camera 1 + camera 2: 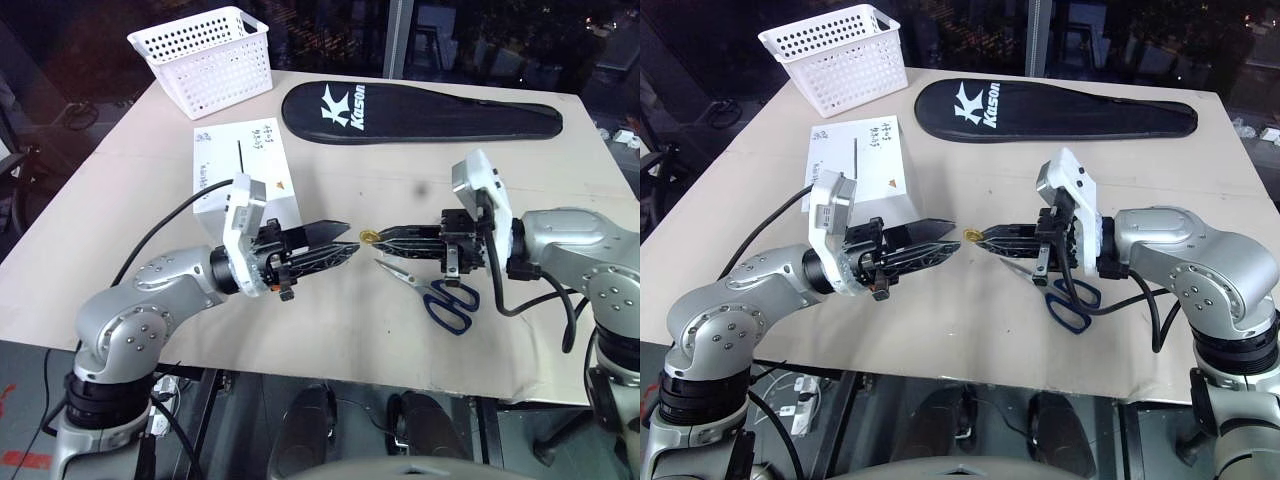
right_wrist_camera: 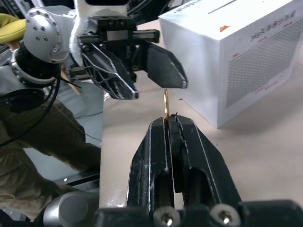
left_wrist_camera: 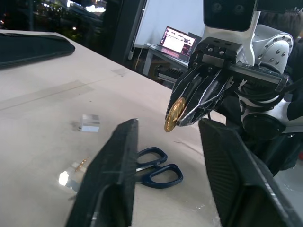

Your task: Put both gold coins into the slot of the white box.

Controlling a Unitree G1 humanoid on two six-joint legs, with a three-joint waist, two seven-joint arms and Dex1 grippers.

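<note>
- The table is a pale board that carries everything else.
- A long black racket cover with white lettering lies across the far side of the table.
- A white basket with holes in its walls stands at the far left corner.
- The white box stands near the table's left side, just behind the left arm, with black handwriting, a small orange mark and the thin dark slot on its upper face.
- The left gripper is held above the table and points toward the right one; its two black fingers are apart and empty, and in the wrist view the coin is seen a little beyond their tips, held by the right gripper.
- The right gripper faces it from the other side, tips almost meeting; its fingers are pressed together on a gold coin, which sticks out edge-on past the tips.
- Blue-handled scissors lie flat on the table under the right gripper.
- A small clear plastic square rests on the table beyond the scissors.
- A second gold coin cannot be made out for certain.
</note>
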